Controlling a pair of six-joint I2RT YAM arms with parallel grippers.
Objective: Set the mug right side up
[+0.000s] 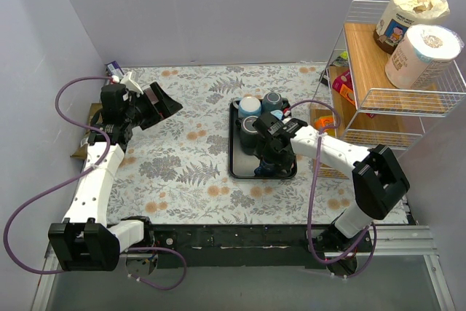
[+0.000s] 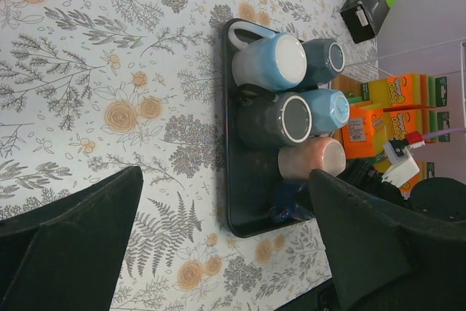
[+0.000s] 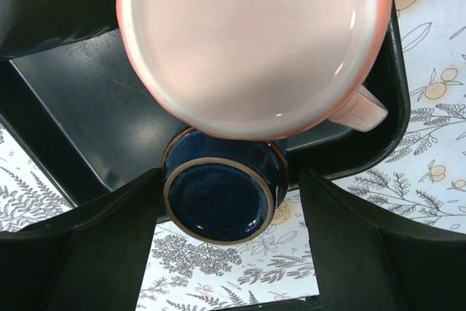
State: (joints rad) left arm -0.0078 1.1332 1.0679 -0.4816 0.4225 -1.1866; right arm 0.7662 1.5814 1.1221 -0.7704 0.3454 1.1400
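**Item 1: right gripper** (image 3: 229, 180). The jaws are spread, one on each side of the navy mug (image 3: 218, 196). A sliver of tablecloth shows between the mug and the right-hand finger. The left-hand finger (image 3: 80, 253) sits right against the mug wall, and whether it touches cannot be told. Nothing is clamped.

**Item 2: navy mug (task object).** It lies directly between the right gripper's fingertips, at the tray's edge. It is inverted, with its flat base and pale unglazed foot ring facing the wrist camera.

**Item 3: pink mug** (image 3: 251, 41). It sits just beyond the right gripper's fingertips, also base-up, and overlaps the far side of the navy mug in the wrist view. Its handle points to the gripper's right.

**Item 4: black tray** (image 3: 80, 85). It lies under and ahead of the right gripper and holds all the mugs. Bare floor shows ahead and to the left of the fingers.

**Item 5: left gripper** (image 2: 224, 176). The jaws are fully apart and hold nothing. It hangs over the floral tablecloth (image 2: 87, 71), well apart from the tray.

**Item 6: other mugs, ahead of the left gripper.** All of them stand on the tray.
- A light blue mug (image 2: 266, 60) with a white handle is nearer the gripper than a slate mug.
- The slate mug (image 2: 325, 60) is beside the light blue mug.
- A dark grey mug (image 2: 277, 118) with a white-rimmed end is also beside the light blue mug.
- A smaller blue mug (image 2: 333, 109) touches the dark grey mug.

**Item 7: orange boxes** (image 2: 378, 118). They stand beyond the tray, as seen from the left gripper.

**Item 8: wire shelf** (image 1: 397, 100). It stands to the right of the right gripper and carries a paper roll (image 1: 422, 54) on top.
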